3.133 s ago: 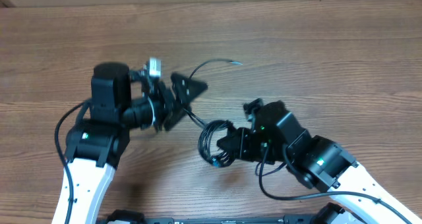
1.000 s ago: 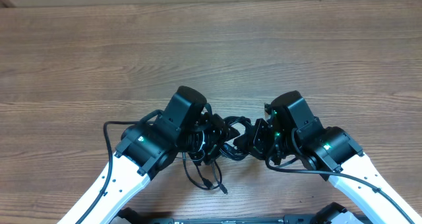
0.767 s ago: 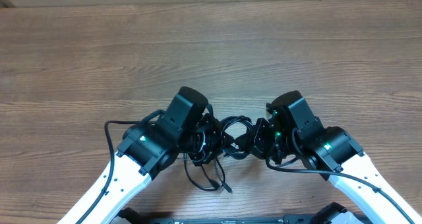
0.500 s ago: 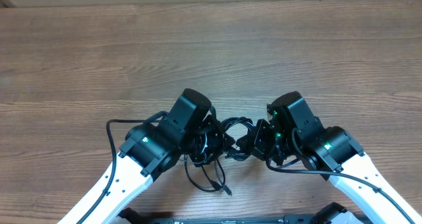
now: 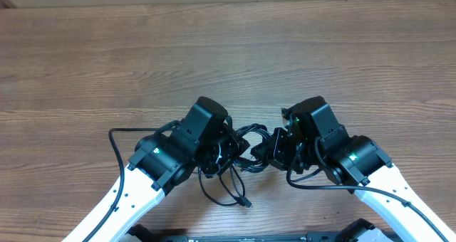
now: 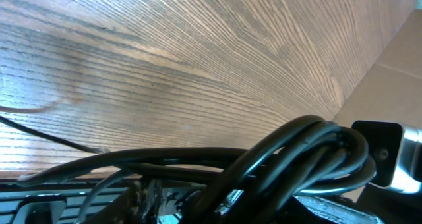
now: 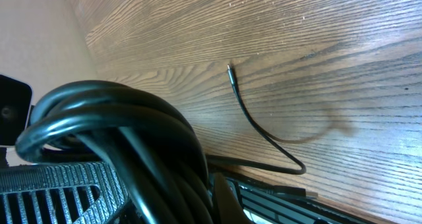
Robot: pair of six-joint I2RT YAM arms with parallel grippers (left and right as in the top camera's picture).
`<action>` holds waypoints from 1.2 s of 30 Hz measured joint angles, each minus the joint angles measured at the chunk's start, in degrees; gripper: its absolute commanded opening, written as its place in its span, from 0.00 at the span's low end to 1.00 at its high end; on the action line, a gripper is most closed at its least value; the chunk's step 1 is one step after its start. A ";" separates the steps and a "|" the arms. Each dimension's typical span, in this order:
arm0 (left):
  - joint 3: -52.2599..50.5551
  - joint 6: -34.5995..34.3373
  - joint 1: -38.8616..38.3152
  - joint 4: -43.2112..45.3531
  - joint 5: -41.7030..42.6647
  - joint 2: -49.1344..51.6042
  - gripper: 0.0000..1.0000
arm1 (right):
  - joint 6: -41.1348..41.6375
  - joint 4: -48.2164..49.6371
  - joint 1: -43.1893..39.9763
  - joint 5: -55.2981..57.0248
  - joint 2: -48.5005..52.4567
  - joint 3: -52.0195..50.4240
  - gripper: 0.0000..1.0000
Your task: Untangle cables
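The coiled bundle of thin black cables (image 5: 251, 134) is lying between both tools, near the middle of the wooden bench's (image 5: 356, 57) front edge, its long axis running left to right. The right tool (image 5: 272, 151) is clamping it shut. The left tool (image 5: 229, 149) is crowding the other end, seemingly touching, but I cannot tell its grip. A loose tail (image 5: 231, 192) is trailing frontward.

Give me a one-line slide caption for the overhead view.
Left gripper and right gripper face each other at a bundle of thin black cables, loose ends hanging above the wooden table.
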 measured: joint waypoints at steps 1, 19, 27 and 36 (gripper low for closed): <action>0.00 -0.02 0.00 0.17 0.00 0.00 0.36 | -0.07 -0.02 0.00 -0.04 0.00 0.00 0.04; 0.02 1.97 -0.13 -1.68 -1.88 -0.02 0.04 | -5.86 -0.07 -0.31 -2.67 0.26 0.00 0.13; 0.00 3.65 5.84 -3.50 -6.36 0.07 0.04 | -10.23 -0.13 -4.26 -7.26 0.13 0.00 0.36; 0.00 7.54 12.26 -4.42 -5.53 0.07 0.04 | -18.82 -0.22 -6.40 -11.19 -2.45 0.00 0.38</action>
